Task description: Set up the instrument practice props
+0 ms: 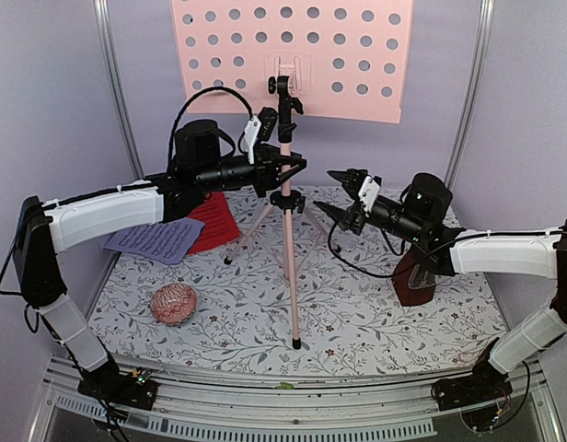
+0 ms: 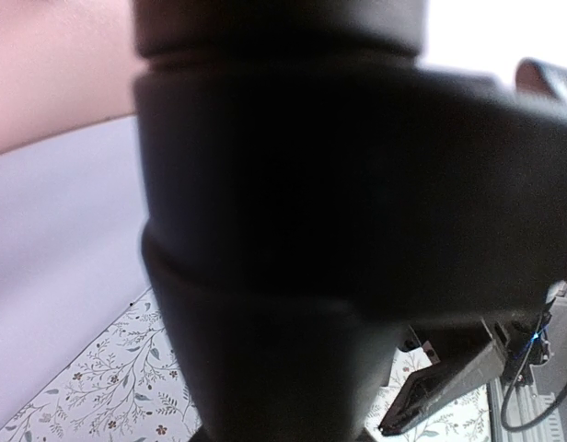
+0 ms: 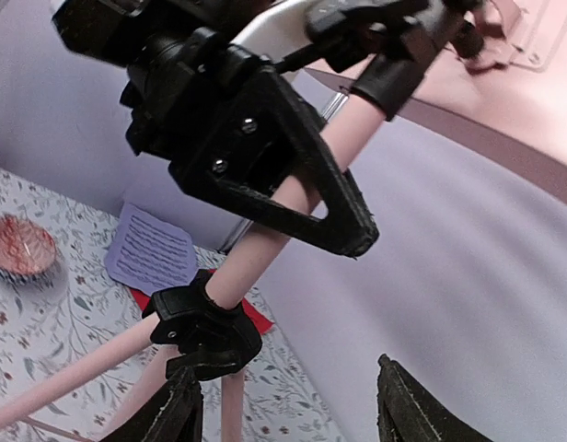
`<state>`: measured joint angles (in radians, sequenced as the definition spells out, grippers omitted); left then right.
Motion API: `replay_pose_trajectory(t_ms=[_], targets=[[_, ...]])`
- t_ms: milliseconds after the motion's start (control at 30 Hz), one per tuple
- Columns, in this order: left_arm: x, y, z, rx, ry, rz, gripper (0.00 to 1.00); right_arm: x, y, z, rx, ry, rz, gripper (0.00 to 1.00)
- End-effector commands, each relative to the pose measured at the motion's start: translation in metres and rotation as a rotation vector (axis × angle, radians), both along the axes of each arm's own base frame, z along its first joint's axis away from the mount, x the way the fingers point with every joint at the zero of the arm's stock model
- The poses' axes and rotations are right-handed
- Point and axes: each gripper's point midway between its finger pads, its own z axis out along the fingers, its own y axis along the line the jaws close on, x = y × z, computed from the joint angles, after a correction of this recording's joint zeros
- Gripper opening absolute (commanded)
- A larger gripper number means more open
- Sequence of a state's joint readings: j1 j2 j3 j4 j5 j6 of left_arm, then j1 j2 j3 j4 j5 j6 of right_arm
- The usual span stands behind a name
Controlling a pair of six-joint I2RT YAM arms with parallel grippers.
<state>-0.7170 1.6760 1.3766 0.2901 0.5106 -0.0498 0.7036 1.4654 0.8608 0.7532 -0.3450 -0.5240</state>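
Left gripper clamped on upright music stand pole; right gripper released, just right of it; metronome under right arm

Twin arms in white shells, black joints
Left arm and right arm pair white casings with black motor housings; black cables loop past white wrist mounts, and triangular black fingers on the left gripper show two screws

You'll find nothing here you can read: the lavender sheet-music page carries rows of print, but they are too small to make out.
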Motion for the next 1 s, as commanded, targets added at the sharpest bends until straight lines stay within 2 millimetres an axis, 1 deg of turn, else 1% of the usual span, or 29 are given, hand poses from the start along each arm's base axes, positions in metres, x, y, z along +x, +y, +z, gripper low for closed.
replay_pose_trajectory(t_ms=[0,200,333,500,600,700,800,867,933,967], targets=[[-0.005,-0.001,-0.016,0.047,0.063,-0.037,0.00,0.002,0.008,-0.009,-0.250,-0.437,-0.119,0.65],[-0.003,-0.002,-0.016,0.047,0.064,-0.037,0.00,0.005,0.014,-0.014,-0.342,-0.658,-0.183,0.65],[-0.003,-0.004,-0.016,0.046,0.068,-0.042,0.00,0.007,0.019,-0.015,-0.369,-0.740,-0.207,0.64],[-0.003,-0.004,-0.016,0.044,0.069,-0.041,0.00,0.004,0.030,-0.021,-0.399,-0.798,-0.190,0.62],[-0.004,-0.005,-0.017,0.045,0.072,-0.045,0.00,0.000,0.037,-0.022,-0.406,-0.826,-0.172,0.57],[-0.004,-0.004,-0.017,0.047,0.073,-0.046,0.00,-0.001,0.043,-0.025,-0.419,-0.843,-0.161,0.56],[-0.004,-0.004,-0.018,0.048,0.074,-0.048,0.00,0.002,0.048,-0.028,-0.430,-0.848,-0.156,0.51],[-0.005,-0.004,-0.018,0.048,0.074,-0.050,0.00,0.002,0.051,-0.029,-0.435,-0.844,-0.148,0.46],[-0.006,-0.004,-0.017,0.048,0.074,-0.051,0.00,0.005,0.052,-0.031,-0.442,-0.833,-0.149,0.37],[-0.006,-0.003,-0.017,0.048,0.073,-0.050,0.00,0.007,0.052,-0.031,-0.443,-0.830,-0.155,0.30]])
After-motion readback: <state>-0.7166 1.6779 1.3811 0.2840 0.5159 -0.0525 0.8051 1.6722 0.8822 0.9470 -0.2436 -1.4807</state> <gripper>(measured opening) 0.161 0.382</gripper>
